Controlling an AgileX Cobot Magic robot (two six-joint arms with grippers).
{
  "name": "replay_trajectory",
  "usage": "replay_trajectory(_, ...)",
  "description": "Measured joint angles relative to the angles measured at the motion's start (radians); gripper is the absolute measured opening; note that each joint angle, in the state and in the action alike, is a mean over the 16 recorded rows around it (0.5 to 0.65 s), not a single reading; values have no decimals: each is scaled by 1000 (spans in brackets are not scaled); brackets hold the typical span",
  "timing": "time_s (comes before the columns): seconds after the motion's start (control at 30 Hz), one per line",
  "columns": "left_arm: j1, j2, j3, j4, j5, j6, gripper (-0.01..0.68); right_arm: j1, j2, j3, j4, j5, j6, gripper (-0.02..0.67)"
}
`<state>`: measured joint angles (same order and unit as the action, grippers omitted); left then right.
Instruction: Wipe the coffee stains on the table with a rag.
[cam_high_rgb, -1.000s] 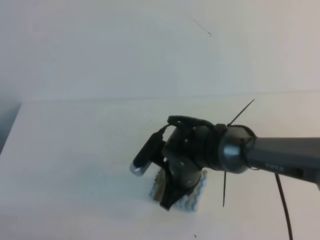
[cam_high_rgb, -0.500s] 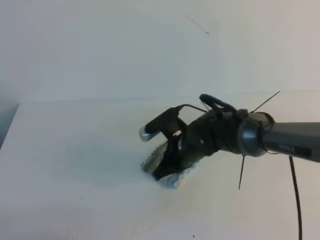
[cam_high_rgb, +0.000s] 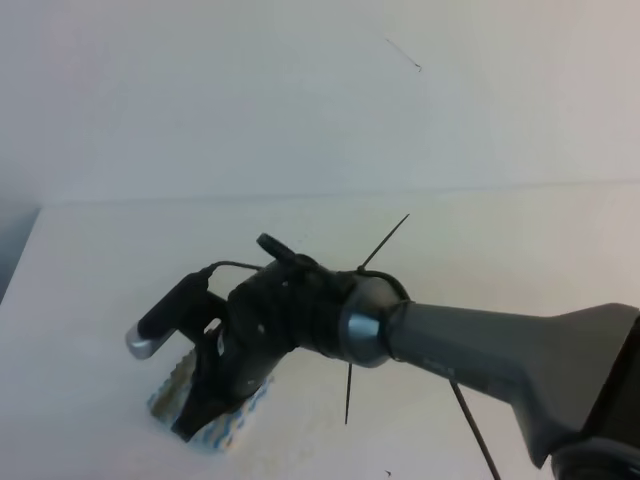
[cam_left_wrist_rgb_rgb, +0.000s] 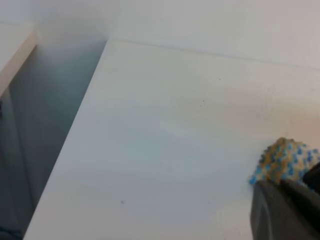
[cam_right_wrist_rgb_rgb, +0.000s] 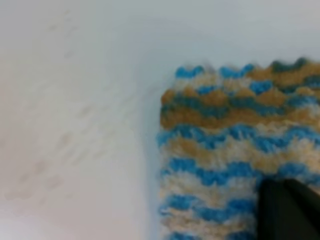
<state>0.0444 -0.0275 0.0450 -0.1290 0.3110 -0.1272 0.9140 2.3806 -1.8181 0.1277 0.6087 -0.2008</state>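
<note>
The rag (cam_high_rgb: 162, 397), knit in blue, white and tan zigzags, lies flat on the white table (cam_high_rgb: 90, 290) at the front left. My right gripper (cam_high_rgb: 192, 428) has reached across the middle and is pressed down on the rag, shut on it. In the right wrist view the rag (cam_right_wrist_rgb_rgb: 225, 150) fills the right half with the dark fingertips (cam_right_wrist_rgb_rgb: 287, 210) on its lower corner. Left of it, the coffee stains (cam_right_wrist_rgb_rgb: 65, 145) show only as faint tan smears. The left wrist view catches the rag (cam_left_wrist_rgb_rgb: 286, 159) behind the right gripper (cam_left_wrist_rgb_rgb: 282, 207). My left gripper shows at the lower right of that view.
The table's left edge (cam_left_wrist_rgb_rgb: 65, 150) drops off to a dark gap beside a wall. A plain white wall (cam_high_rgb: 300, 90) rises behind the table. Thin black cable ties (cam_high_rgb: 348, 395) stick out from the right arm's wrist.
The right arm has swept the rag from the table's middle to the front left, first a little back and then forward. The gripper has stayed shut on the rag throughout.
</note>
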Motion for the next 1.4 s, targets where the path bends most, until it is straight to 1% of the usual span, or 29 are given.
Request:
replay_trajectory(0.13, 0, 0, 0, 0, 0, 0, 0, 52, 2, -29, -23, 94, 7, 0)
replay_trajectory(0.27, 0, 0, 0, 0, 0, 0, 0, 86, -25, 7, -64, 142, 30, -1)
replay_trajectory(0.37, 0, 0, 0, 0, 0, 0, 0, 95, -66, 85, -108, 128, 61, -1)
replay_trajectory(0.5, 0, 0, 0, 0, 0, 0, 0, 76, -144, 257, -184, 34, 128, -1)
replay_trajectory(0.6, 0, 0, 0, 0, 0, 0, 0, 31, -218, 416, -237, -80, 190, 0)
replay_trajectory(0.73, 0, 0, 0, 0, 0, 0, 0, -56, -326, 630, -295, -222, 271, 0)
replay_trajectory(0.83, 0, 0, 0, 0, 0, 0, 0, -133, -404, 766, -332, -290, 322, 0)
replay_trajectory(0.93, 0, 0, 0, 0, 0, 0, 0, -216, -470, 861, -362, -319, 359, -1)
replay_trajectory(1.07, 0, 0, 0, 0, 0, 0, 0, -315, -537, 921, -379, -323, 385, -1)
replay_trajectory(1.17, 0, 0, 0, 0, 0, 0, 0, -366, -566, 942, -383, -310, 390, -1)
replay_trajectory(1.4, 0, 0, 0, 0, 0, 0, 0, -427, -581, 952, -364, -325, 393, -1)
